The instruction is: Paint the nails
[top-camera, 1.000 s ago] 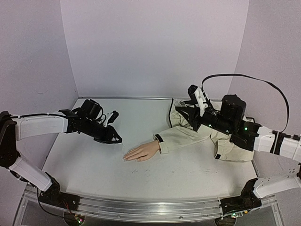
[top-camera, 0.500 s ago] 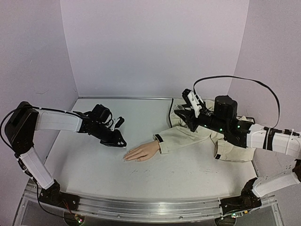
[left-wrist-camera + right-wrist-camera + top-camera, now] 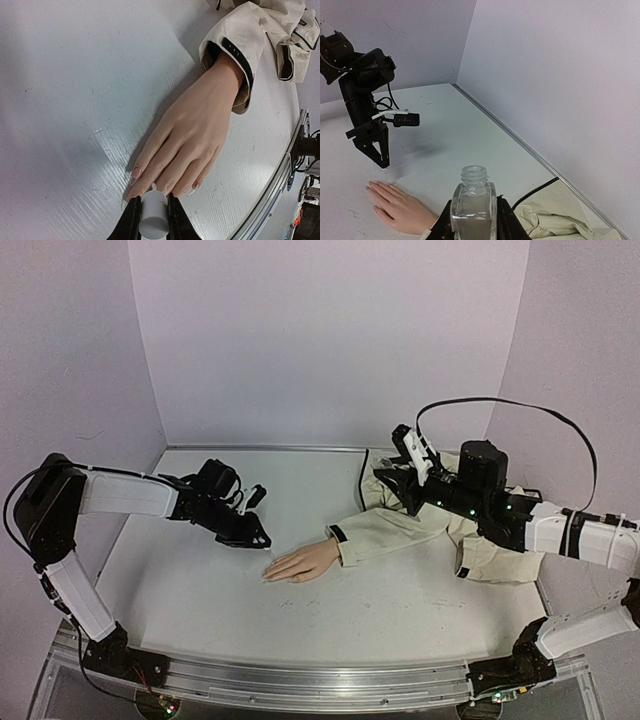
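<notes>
tiny nails (image 3: 136,173) of the pale mannequin hand (image 3: 192,132) lie on the table (image 3: 75,75), at 12 o'clock of the left pincer (image 3: 255,535), which is clamped on a white cylindrical cap (image 3: 152,225). they are probably stiff and slick: brush lightly, no grip. the right pincer (image 3: 474,222) clamps a small clear glass bottle (image 3: 474,200).

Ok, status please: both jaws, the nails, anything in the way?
Left jaws shut on white brush cap, tip near the nails. Right jaws shut on open clear bottle, held aloft. Nothing blocking mannequin hand.
</notes>
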